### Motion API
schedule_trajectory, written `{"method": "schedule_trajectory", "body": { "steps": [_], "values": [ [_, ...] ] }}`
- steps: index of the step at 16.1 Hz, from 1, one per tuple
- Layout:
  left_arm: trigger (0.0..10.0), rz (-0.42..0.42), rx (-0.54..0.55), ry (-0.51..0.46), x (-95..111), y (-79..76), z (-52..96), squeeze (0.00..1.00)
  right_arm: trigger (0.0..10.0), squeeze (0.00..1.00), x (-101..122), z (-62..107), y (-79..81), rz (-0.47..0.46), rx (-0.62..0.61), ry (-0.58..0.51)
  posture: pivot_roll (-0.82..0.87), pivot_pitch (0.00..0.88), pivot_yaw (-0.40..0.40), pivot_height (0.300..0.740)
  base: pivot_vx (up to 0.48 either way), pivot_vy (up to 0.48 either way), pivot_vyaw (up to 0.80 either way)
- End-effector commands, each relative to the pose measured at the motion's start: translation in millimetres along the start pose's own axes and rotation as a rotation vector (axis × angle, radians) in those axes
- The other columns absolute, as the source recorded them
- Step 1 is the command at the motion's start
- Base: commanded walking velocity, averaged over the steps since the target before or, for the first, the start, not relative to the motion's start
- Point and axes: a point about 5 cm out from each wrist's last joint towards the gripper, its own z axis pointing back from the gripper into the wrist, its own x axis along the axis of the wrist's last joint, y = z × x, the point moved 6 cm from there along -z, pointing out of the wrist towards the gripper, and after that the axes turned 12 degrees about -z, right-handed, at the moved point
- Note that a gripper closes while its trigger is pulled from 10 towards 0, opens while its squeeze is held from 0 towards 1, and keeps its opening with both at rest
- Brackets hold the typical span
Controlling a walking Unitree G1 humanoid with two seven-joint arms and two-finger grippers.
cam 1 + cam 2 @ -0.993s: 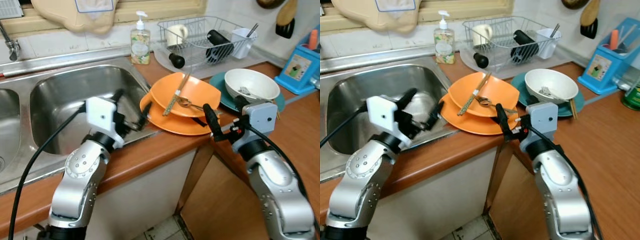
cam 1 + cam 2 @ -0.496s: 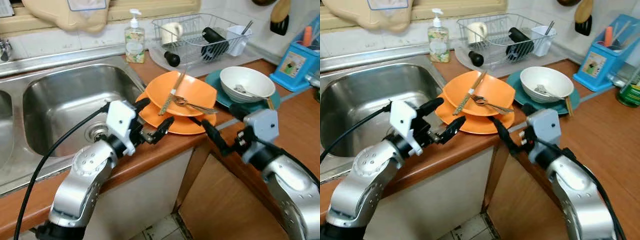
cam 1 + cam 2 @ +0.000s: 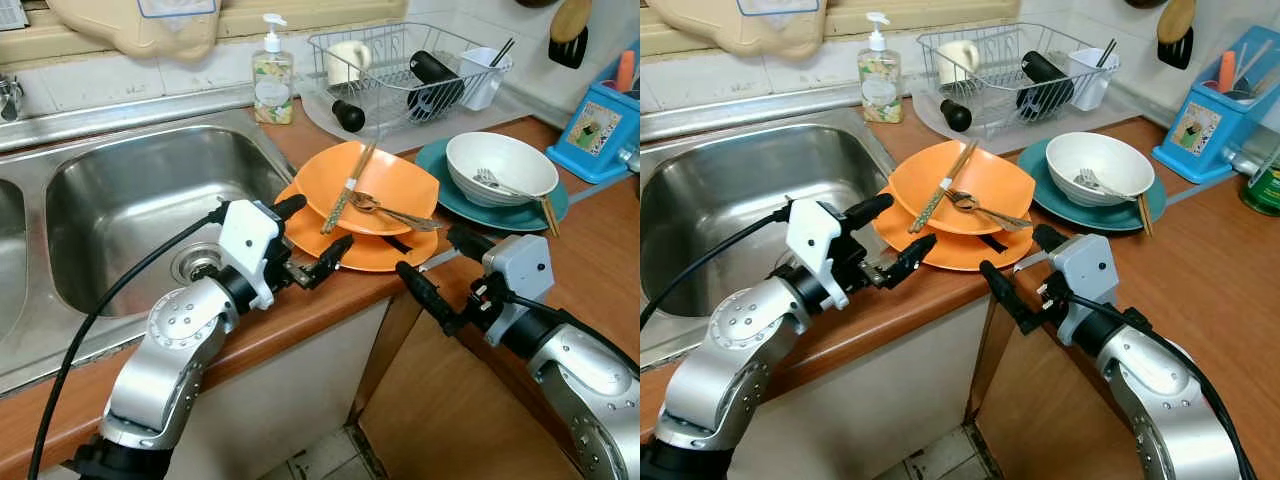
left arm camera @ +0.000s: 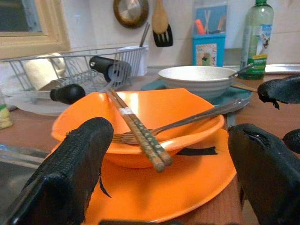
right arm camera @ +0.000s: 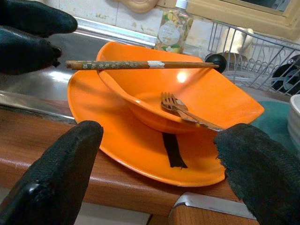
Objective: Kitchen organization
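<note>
An orange bowl (image 3: pixel 385 185) sits in an orange plate (image 3: pixel 365 250) at the counter's front edge. Across the bowl lie a pair of chopsticks (image 3: pixel 350 185) and a fork (image 3: pixel 385 210). My left gripper (image 3: pixel 315 228) is open at the plate's left rim, beside the sink. My right gripper (image 3: pixel 438 262) is open just in front of the plate, past the counter edge. The left wrist view faces the bowl (image 4: pixel 140 112) between its fingers. The right wrist view faces the bowl (image 5: pixel 187 98) and plate (image 5: pixel 140 150). To the right, a white bowl (image 3: pixel 500 165) with a fork stands on a teal plate (image 3: pixel 445 185).
A steel sink (image 3: pixel 130 210) lies to the left. At the back stand a soap bottle (image 3: pixel 272 85) and a wire dish rack (image 3: pixel 400 75) holding a mug and black items. A blue holder (image 3: pixel 600 130) is at the far right. A cabinet front drops below the counter edge.
My left gripper has swung from over the sink to the orange plate's left rim. My right gripper has moved slightly from the plate's front rim to just past the counter edge. The camera has shifted slightly.
</note>
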Motion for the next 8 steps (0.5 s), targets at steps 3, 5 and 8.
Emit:
{"method": "schedule_trajectory", "body": {
  "steps": [3,5,8],
  "values": [
    [4.5,-0.016,-0.014,0.011,-2,-1.1,-5.8,0.00,10.0,0.00,3,1.8,6.2,0.013,0.043,0.009,-0.15,0.000,-0.004,0.740,0.000,0.000,0.00],
    [5.1,-0.029,-0.010,0.038,-8,-0.2,-8.6,0.00,10.0,0.00,0,1.6,8.6,0.022,0.058,0.024,-0.15,0.000,-0.004,0.740,0.000,0.000,0.00],
    [4.6,-0.044,0.002,0.084,-19,1.6,-13.1,0.00,10.0,0.00,-1,0.8,10.1,0.025,0.064,0.028,-0.15,0.000,-0.003,0.740,0.000,0.000,0.00]
  ]
}}
